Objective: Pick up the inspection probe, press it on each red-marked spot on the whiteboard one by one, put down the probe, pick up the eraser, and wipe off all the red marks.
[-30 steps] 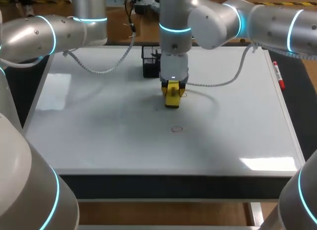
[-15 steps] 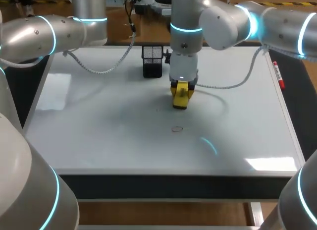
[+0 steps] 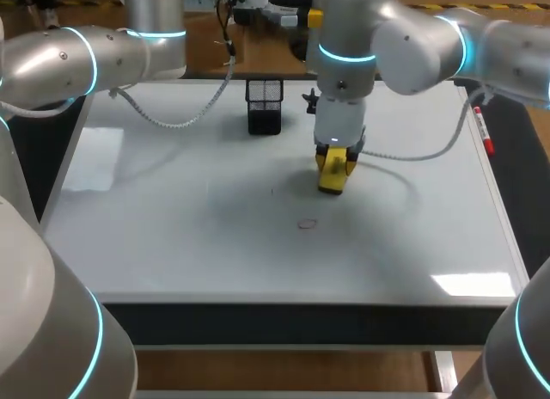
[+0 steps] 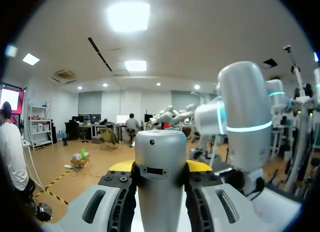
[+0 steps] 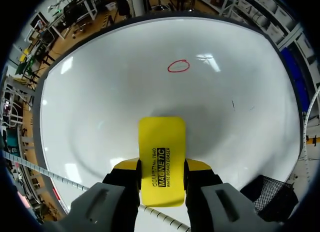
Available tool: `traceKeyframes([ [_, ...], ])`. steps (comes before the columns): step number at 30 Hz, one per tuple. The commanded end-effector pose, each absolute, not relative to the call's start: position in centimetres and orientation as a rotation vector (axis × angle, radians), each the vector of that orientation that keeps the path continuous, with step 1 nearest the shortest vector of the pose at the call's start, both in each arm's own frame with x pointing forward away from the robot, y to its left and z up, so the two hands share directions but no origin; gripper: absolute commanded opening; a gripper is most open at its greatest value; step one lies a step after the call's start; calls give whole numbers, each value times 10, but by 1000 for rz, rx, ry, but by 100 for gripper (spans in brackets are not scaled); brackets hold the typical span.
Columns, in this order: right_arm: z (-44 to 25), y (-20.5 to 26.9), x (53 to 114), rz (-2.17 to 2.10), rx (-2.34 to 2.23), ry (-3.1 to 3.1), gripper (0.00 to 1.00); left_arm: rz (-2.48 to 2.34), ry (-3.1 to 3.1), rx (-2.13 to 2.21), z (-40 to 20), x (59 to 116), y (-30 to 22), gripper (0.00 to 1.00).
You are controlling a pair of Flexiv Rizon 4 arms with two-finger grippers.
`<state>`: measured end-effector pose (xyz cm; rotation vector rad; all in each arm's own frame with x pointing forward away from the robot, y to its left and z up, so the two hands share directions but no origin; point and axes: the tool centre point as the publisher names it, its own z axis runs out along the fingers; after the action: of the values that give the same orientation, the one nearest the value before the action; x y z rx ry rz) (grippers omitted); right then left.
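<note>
The right arm comes in from the right over the whiteboard (image 3: 172,236), which lies flat on the counter (image 3: 284,323). Its end effector (image 3: 333,165) points down, clenched on the yellow eraser (image 3: 332,179). In the right wrist view the two yellow-tipped fingers (image 5: 125,166) press the eraser (image 5: 161,142) from both sides near its rear, so most of the block sticks out ahead of the end effector (image 5: 161,168). I cannot tell whether the eraser's face touches the board or hangs just above it. One red ring (image 3: 307,224) is drawn on the board. The eraser stands beyond that ring, a little to its right and clearly apart from it. From the wrist the ring (image 5: 178,66) lies straight ahead of the eraser, with bare board (image 5: 90,107) between them. A black mesh cup (image 3: 265,105) stands upright farther beyond the ring and slightly to its left; in the wrist view it (image 5: 270,197) sits beside the end effector. A red marker (image 3: 484,131) lies well to the right of the ring, on the board's right edge. The left arm is raised away from the ring, near the board's far edge. In the left wrist view its end effector (image 4: 161,168) is closed around a grey cylinder, apparently the probe (image 4: 161,157). It stands upright between the fingers, with yellow tips (image 4: 200,166) showing at either side.
</note>
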<state>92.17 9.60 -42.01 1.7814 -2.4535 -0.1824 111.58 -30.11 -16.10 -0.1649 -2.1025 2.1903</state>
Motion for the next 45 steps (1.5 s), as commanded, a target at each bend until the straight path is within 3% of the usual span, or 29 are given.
traceKeyframes([
  [1, -396, 80, 911, -141, 1796, -2478, 0, 2185, -2104, -166, -159, 1116, -301, 0],
  [34, -362, -66, 858, -63, 1418, -2723, 0, 2185, -2104, -166, -159, 1116, -301, 0],
  [45, -368, -87, 850, -78, 1362, -2740, 0, 2185, -2104, -166, -159, 1116, -301, 0],
])
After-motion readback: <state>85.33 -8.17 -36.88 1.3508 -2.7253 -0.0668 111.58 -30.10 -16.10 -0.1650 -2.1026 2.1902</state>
